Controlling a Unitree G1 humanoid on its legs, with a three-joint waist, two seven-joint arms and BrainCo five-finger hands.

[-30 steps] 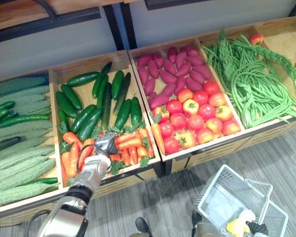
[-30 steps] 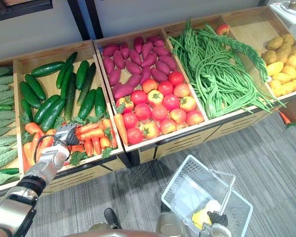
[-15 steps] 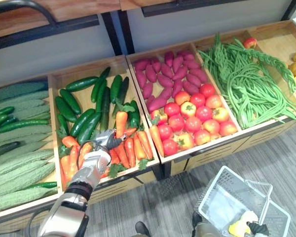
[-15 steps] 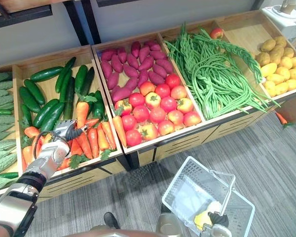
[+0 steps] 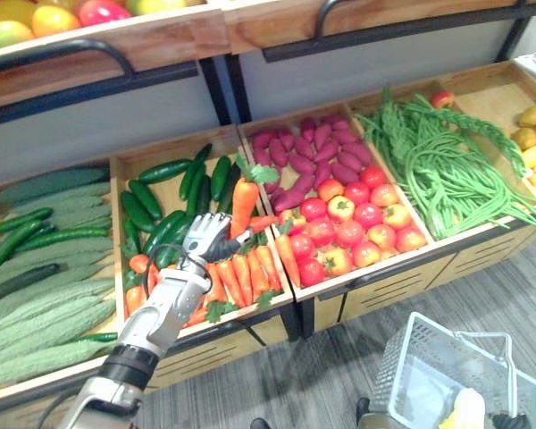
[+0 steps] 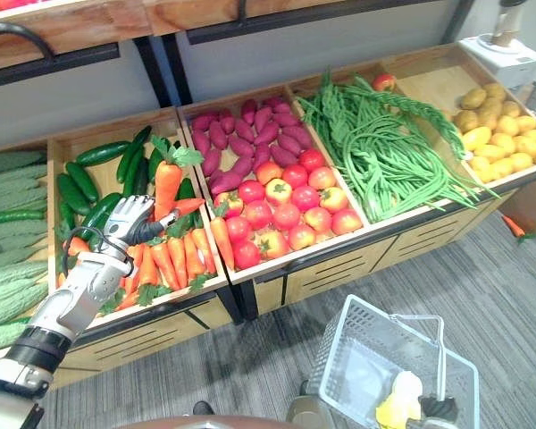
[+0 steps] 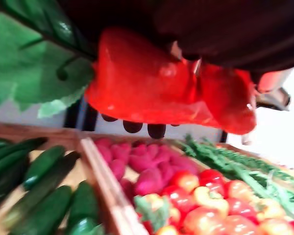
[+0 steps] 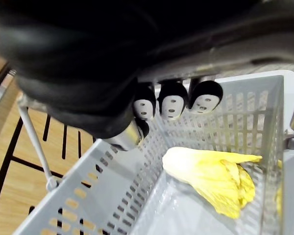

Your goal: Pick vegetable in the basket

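Observation:
My left hand (image 5: 204,239) is shut on an orange carrot (image 5: 243,202) with green leaves (image 5: 257,172), held upright above the carrot pile (image 5: 241,273) in the second crate. The same carrot (image 7: 152,83) and its leaves (image 7: 29,73) show close up in the left wrist view. A grey plastic basket (image 6: 368,323) hangs low at the right over the floor, with a yellow leafy vegetable (image 8: 210,174) lying in it. My right hand (image 8: 171,100) is curled round the basket's handle, its dark fingertips above the basket's wall (image 8: 108,196).
Wooden crates run along the stand: bitter gourds (image 5: 36,313), cucumbers (image 5: 161,210), purple sweet potatoes (image 5: 308,156), tomatoes (image 5: 357,219), long beans (image 5: 447,165), potatoes (image 6: 496,134). A fruit shelf (image 5: 116,36) overhangs the back. Grey carpet (image 6: 250,366) lies in front.
My left hand has closed on a carrot and lifted it up out of the pile, turning it upright. The camera has shifted, and the basket sits lower right.

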